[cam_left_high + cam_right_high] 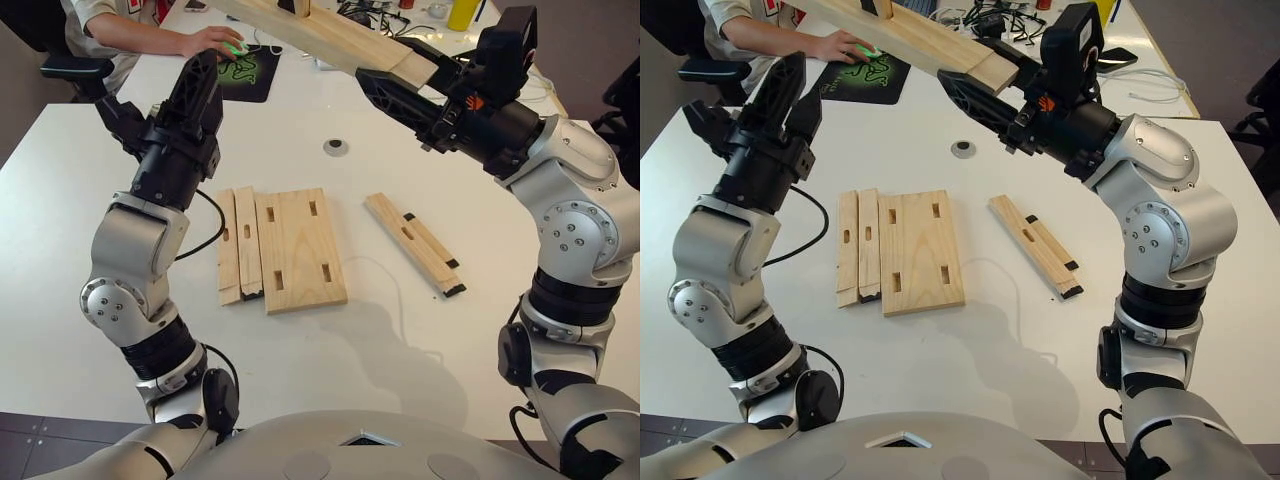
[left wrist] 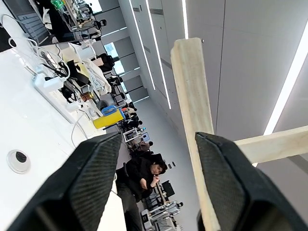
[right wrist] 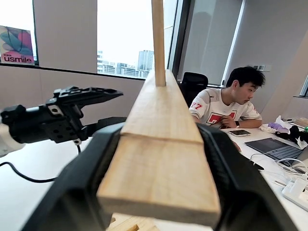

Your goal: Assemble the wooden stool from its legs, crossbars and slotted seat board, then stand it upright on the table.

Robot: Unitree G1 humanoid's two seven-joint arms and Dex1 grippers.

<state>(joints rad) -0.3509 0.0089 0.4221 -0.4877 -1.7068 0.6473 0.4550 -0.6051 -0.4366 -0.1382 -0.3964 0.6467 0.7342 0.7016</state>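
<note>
My right gripper (image 1: 398, 88) is shut on the end of a long wooden leg (image 1: 325, 35), held high over the back of the table, with a crossbar (image 3: 158, 41) standing up from it. The same leg (image 3: 161, 159) sits between both black fingers in the right wrist view. Raised at the left, my left gripper (image 1: 155, 97) is open and holds nothing; past its fingers (image 2: 91, 178) the raised leg (image 2: 192, 91) shows. Flat on the table lie the slotted seat board (image 1: 300, 250), two narrow slotted pieces (image 1: 240, 245) against its left side, and a black-tipped leg piece (image 1: 415, 243) to the right.
A person's hand (image 1: 215, 42) rests on a mouse over a dark mouse pad (image 1: 250, 75) at the back left. A round metal grommet (image 1: 336, 148) sits in the white table (image 1: 400, 350) behind the boards. A black cable (image 1: 208, 232) loops by my left arm. Clutter lines the far edge.
</note>
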